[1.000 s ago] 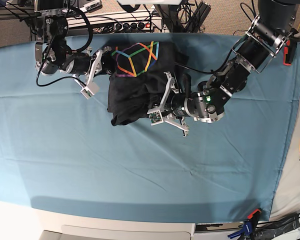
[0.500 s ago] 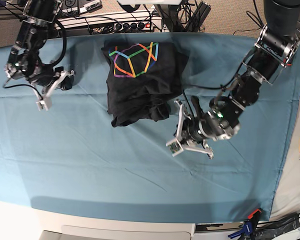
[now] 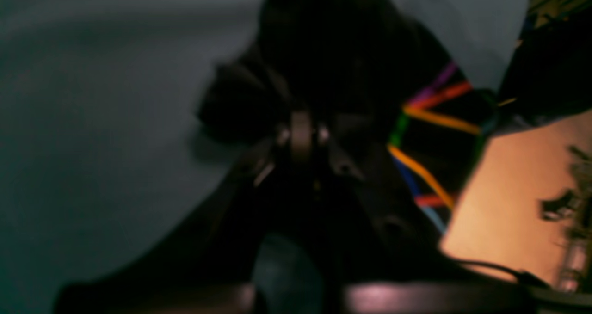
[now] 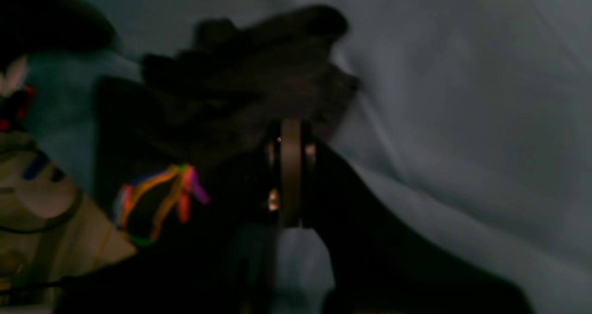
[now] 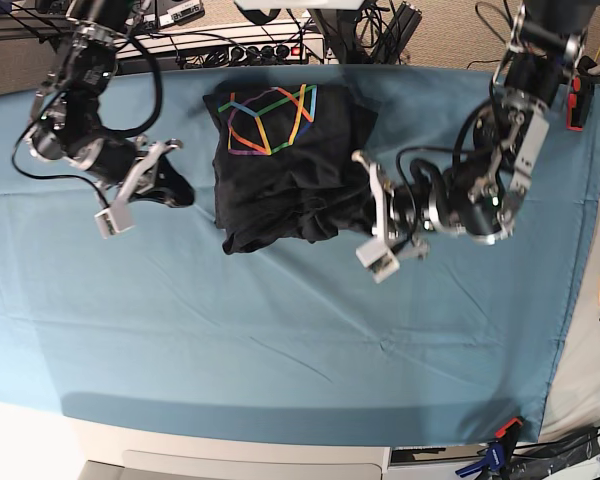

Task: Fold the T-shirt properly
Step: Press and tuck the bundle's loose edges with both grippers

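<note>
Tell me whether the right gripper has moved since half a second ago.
Yes. In the base view the right gripper has risen and moved toward the T-shirt, which stayed put on the teal cloth.

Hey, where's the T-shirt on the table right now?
In the base view the T-shirt lies bunched on the teal table cloth near the far edge, between the right gripper and the left gripper.
</note>
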